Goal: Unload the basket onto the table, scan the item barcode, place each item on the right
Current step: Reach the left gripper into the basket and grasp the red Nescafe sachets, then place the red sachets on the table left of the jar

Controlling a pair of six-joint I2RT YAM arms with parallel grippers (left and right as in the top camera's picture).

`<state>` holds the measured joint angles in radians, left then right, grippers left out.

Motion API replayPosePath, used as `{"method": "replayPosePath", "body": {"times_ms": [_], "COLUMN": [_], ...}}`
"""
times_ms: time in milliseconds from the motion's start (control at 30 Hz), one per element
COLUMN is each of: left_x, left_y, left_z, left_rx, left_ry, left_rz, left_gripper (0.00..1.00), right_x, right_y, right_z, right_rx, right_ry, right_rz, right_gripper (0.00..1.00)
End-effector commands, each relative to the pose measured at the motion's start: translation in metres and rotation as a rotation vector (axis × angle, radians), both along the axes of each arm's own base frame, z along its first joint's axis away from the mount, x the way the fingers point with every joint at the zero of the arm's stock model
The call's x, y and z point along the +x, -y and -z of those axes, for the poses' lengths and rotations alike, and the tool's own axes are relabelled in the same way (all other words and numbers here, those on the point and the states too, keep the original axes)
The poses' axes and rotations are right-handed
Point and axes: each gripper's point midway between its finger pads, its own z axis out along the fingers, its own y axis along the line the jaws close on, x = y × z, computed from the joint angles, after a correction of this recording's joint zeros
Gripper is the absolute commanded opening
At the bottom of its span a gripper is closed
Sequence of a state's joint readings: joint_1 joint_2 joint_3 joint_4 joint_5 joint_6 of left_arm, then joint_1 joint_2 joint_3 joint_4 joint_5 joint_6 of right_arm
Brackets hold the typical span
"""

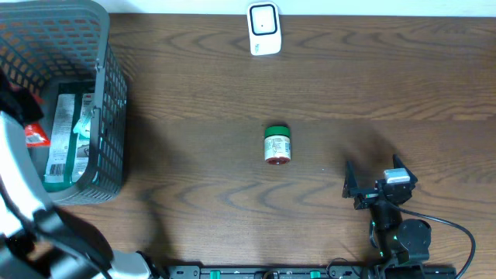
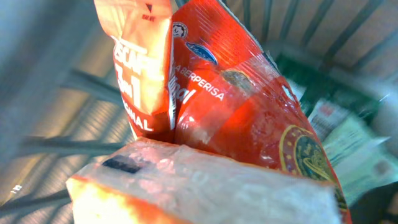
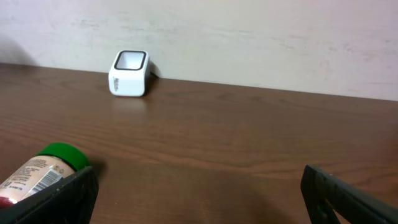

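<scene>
1. Nearest me, to the right of the jar (image 1: pixel 277 145) and closer than it, the right gripper (image 1: pixel 376 182) is held well above the table (image 1: pixel 194 93). Its jaws are spread wide with nothing between them.
2. Far to the left of the jar, the left arm (image 1: pixel 31 209) comes in from the near corner and goes down into the grey basket (image 1: pixel 108 116). The left gripper is lost from sight in there, and I cannot tell whether it is clamped on anything.
3. Its wrist view is filled by a red packet (image 2: pixel 249 112), inside the basket, with an orange sachet (image 2: pixel 134 62) touching it.
4. Green-and-white packs (image 1: pixel 66 139) lie on the basket floor.
5. The jar lies on its side mid-table, its green cap pointing toward the far edge, with nothing touching it.
6. Beyond the jar, at the far edge by the wall, stands the white scanner (image 1: pixel 263 29).
</scene>
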<state>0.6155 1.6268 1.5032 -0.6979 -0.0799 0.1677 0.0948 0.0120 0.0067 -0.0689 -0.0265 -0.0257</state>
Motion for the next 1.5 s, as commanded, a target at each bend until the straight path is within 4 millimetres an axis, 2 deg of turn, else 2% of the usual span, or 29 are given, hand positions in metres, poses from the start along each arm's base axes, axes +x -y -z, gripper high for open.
{"method": "replayPosePath", "body": {"times_ms": [0,67,133,233,333,433,500,567,633,733,767,1033,1100,1233,1267,1300,1367,1400,1467], "left_x": [-0.005,-0.006,-0.008,-0.014,-0.018,-0.018,-0.014,-0.009,0.002,0.012,0.016,0.025,0.024,0.021,0.021,0.020,0.018,0.018,0.018], "left_y": [0.021,0.045,0.065,0.127,0.174,0.228,0.262,0.283,0.322,0.345,0.359,0.419,0.431,0.437,0.437,0.439,0.443,0.445,0.448], "left_z": [-0.074,-0.112,-0.134,-0.178,-0.196,-0.191,-0.173,-0.155,-0.103,-0.053,-0.022,0.121,0.144,0.170,0.172,0.174,0.175,0.175,0.175], "left_rx": [0.098,0.144,0.158,0.141,0.031,-0.103,-0.189,-0.230,-0.270,-0.251,-0.262,-0.257,-0.270,-0.271,-0.274,-0.283,-0.307,-0.321,-0.334], "left_ry": [0.175,0.273,0.335,0.488,0.605,0.619,0.561,0.498,0.323,0.161,0.076,-0.273,-0.318,-0.376,-0.381,-0.390,-0.395,-0.395,-0.395], "left_rz": [0.001,0.042,0.073,0.172,0.209,0.294,0.346,0.381,0.427,0.441,0.439,0.457,0.474,0.477,0.477,0.479,0.490,0.495,0.500], "left_gripper": [0.07,0.08,0.07,0.07,0.08,0.07,0.08,0.08,0.07,0.08,0.07,0.07,0.07,0.09,0.14,0.37,0.70,0.75,0.77], "right_x": [-0.001,-0.001,-0.001,-0.001,-0.001,-0.001,-0.001,-0.001,-0.001,-0.001,-0.001,-0.001,-0.001,-0.001,-0.001,-0.001,-0.001,-0.001,-0.001], "right_y": [-0.002,-0.002,-0.002,-0.002,-0.002,-0.002,-0.002,-0.002,-0.002,-0.002,-0.002,-0.002,-0.002,-0.002,-0.002,-0.002,-0.002,-0.002,-0.002], "right_z": [0.000,0.000,0.000,0.000,0.000,0.000,0.000,0.000,0.000,0.000,0.000,0.000,0.000,0.000,0.000,0.000,0.000,0.000,0.000], "right_rx": [0.014,0.014,0.014,0.014,0.014,0.014,0.014,0.014,0.014,0.014,0.014,0.013,0.013,0.014,0.014,0.014,0.014,0.014,0.014], "right_ry": [-0.001,-0.001,-0.001,-0.001,-0.001,-0.001,-0.001,-0.001,-0.001,-0.001,-0.001,-0.001,-0.001,-0.001,-0.001,-0.001,-0.001,-0.001,-0.001], "right_rz": [-0.009,-0.009,-0.009,-0.009,-0.009,-0.009,-0.009,-0.009,-0.009,-0.009,-0.009,-0.009,-0.009,-0.009,-0.009,-0.009,-0.009,-0.009,-0.009], "right_gripper": [0.99,0.99,0.99,0.99,0.99,0.99,0.99,0.99,0.99,0.99,0.99,0.99,0.99,0.99,0.99,0.99,0.99,0.99,0.99]}}
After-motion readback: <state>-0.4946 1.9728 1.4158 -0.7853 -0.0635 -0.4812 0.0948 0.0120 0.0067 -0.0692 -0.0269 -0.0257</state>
